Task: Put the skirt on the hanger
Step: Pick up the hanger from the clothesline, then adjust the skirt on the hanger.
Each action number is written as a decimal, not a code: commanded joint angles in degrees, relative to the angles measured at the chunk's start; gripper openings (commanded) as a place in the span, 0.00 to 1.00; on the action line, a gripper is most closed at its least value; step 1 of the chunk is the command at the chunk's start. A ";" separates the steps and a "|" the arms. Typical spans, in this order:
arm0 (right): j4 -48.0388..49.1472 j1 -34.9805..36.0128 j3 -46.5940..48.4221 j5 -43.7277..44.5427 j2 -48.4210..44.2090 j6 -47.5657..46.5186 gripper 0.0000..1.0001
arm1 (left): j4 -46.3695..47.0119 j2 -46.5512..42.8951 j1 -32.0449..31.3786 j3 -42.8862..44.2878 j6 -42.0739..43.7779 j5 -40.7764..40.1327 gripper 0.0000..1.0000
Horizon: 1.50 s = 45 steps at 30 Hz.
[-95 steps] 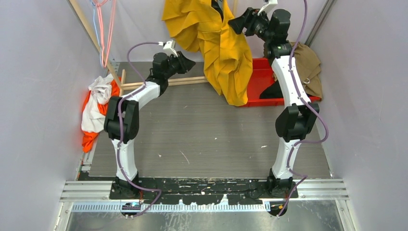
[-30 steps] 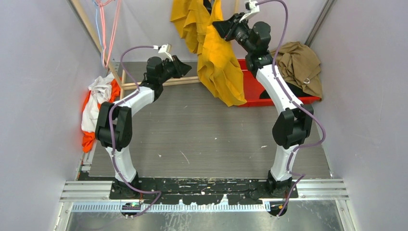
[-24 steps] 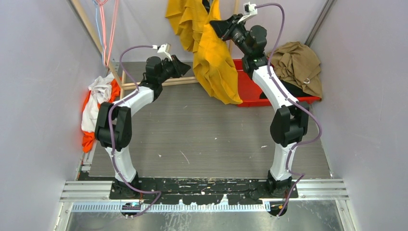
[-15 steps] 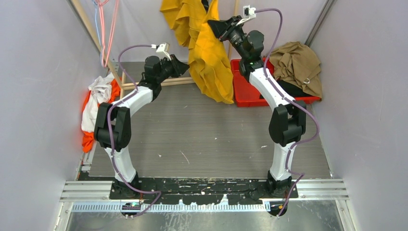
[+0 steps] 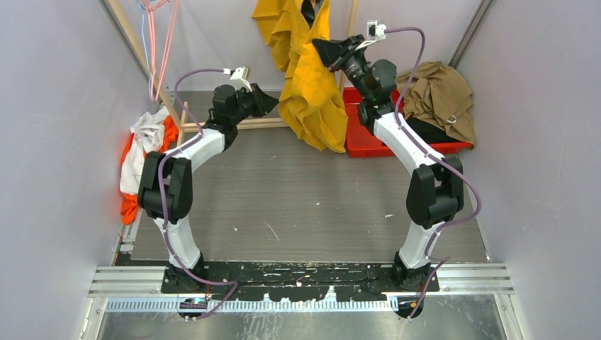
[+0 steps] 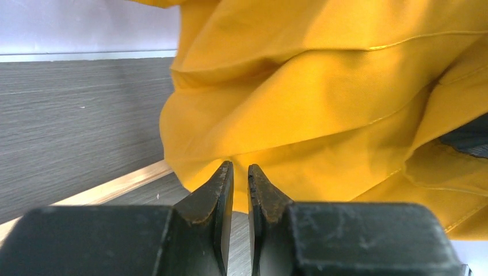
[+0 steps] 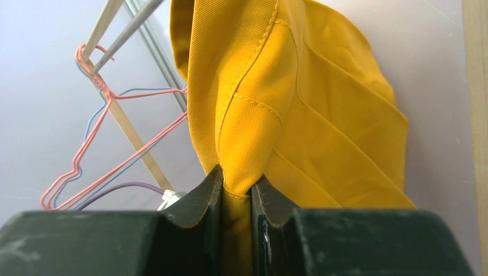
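The yellow skirt (image 5: pixel 312 92) hangs in folds at the back of the table, its top reaching out of the frame. My right gripper (image 5: pixel 319 46) is raised and shut on a fold of the skirt (image 7: pixel 288 115); cloth fills the space between its fingers (image 7: pixel 236 187). Lower and to the left, my left gripper (image 5: pixel 273 101) sits just short of the skirt's lower edge (image 6: pixel 322 103). Its jaws (image 6: pixel 240 169) stand almost together with only a thin slit and nothing in it. Pink and blue wire hangers (image 5: pixel 157 42) dangle from a wooden rod at the back left (image 7: pixel 109 132).
A red bin (image 5: pixel 365 134) sits right of the skirt, with a brown garment (image 5: pixel 436 92) heaped on it. White and orange clothes (image 5: pixel 142 156) lie at the left edge. A wooden bar (image 5: pixel 212 126) lies across the table under the left arm.
The right arm swung the skirt left, then drew back a little, still gripping it. The skirt's hanging end now sits further left. The left arm has barely moved.
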 commanded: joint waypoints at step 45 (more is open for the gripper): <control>-79.75 -1.34 10.67 -28.40 -45.21 -0.16 0.01 | -6.80 -41.72 2.55 -22.44 3.12 10.50 0.61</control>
